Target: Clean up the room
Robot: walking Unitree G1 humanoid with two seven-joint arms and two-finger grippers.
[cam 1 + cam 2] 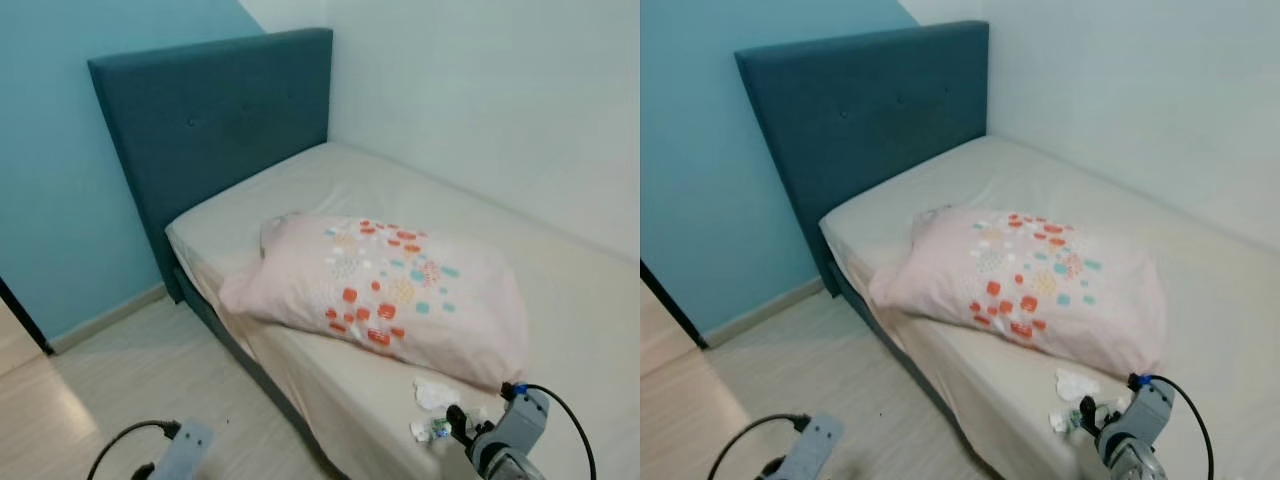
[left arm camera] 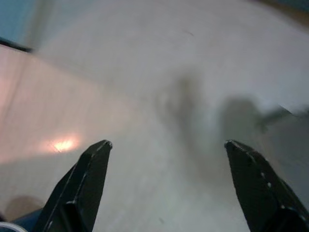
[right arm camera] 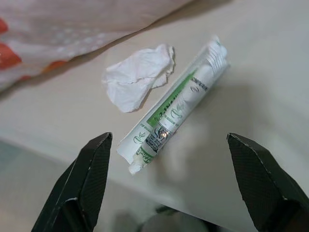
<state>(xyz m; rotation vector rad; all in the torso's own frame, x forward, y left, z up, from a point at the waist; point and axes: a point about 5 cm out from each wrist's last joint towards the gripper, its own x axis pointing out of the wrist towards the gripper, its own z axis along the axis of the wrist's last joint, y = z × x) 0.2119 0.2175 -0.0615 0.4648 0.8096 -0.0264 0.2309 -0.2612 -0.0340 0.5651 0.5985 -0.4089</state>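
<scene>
The cleaning is at its beginning, I judge. On the bed (image 1: 560, 300), near its front edge and just beside the patterned pillow (image 1: 390, 290), two pieces of litter lie untouched: a crumpled tissue (image 3: 137, 77) and a green-and-white wrapper (image 3: 176, 104) next to it. The right tool (image 3: 169, 188) hovers above the wrapper with its fingers spread wide, holding nothing. The left tool (image 2: 166, 188) hangs over the floor (image 1: 150, 380), also spread and empty. Both pieces are left to pick up and throw away
</scene>
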